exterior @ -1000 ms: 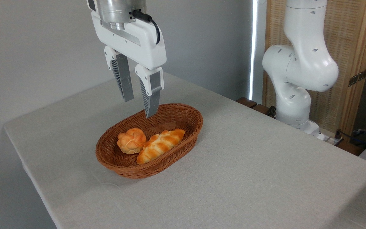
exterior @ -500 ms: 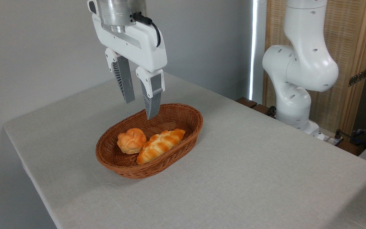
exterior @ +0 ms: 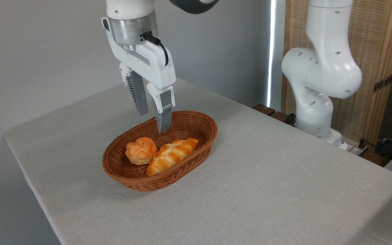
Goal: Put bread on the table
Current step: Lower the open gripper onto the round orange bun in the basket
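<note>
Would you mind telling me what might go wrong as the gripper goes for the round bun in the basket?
1. The round bun lies touching the braided loaf, so a descending finger may land on the loaf or drag it along.
2. The gripper hangs empty above the wicker basket's far end, not over the bun; its fingers are already fully open and cannot open wider.
3. The basket walls rise beside the bun, so a finger might catch the rim and shift the basket on the table.

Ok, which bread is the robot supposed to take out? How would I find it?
Look at the brown wicker basket in the middle of the grey table, under the gripper. Two breads lie inside, touching. It is the bread on the left: small, round and knotted, not the long braided loaf.
</note>
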Robot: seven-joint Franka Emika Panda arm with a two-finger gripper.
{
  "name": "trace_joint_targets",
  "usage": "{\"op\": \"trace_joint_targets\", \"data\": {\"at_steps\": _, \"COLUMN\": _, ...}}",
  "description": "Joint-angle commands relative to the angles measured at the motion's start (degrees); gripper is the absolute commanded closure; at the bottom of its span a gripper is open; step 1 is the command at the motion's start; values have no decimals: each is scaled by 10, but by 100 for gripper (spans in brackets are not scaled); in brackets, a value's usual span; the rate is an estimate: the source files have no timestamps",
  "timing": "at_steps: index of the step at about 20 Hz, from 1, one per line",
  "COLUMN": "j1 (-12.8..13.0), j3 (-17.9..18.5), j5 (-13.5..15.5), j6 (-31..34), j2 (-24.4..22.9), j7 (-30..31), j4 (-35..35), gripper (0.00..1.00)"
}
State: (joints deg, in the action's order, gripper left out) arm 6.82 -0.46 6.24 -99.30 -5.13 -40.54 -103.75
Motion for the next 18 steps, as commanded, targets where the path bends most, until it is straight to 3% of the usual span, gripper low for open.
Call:
{"op": "trace_joint_targets", "data": {"at_steps": 1, "j1": 2, "j3": -33, "j5": -2, "j6": -82, "j2": -41, "j7": -9, "j4": -92, "gripper": 0}}
{"op": "trace_joint_targets", "data": {"at_steps": 7, "j1": 16, "j3": -60, "j5": -2, "j6": -148, "j2": -38, "j7": -10, "j4": -138, "gripper": 0}}
{"op": "trace_joint_targets", "data": {"at_steps": 11, "j1": 26, "j3": -72, "j5": -2, "j6": -245, "j2": -32, "j7": -9, "j4": -182, "gripper": 0}}
{"op": "trace_joint_targets", "data": {"at_steps": 18, "j1": 26, "j3": -75, "j5": -2, "j6": -279, "j2": -21, "j7": -26, "j4": -202, "gripper": 0}}
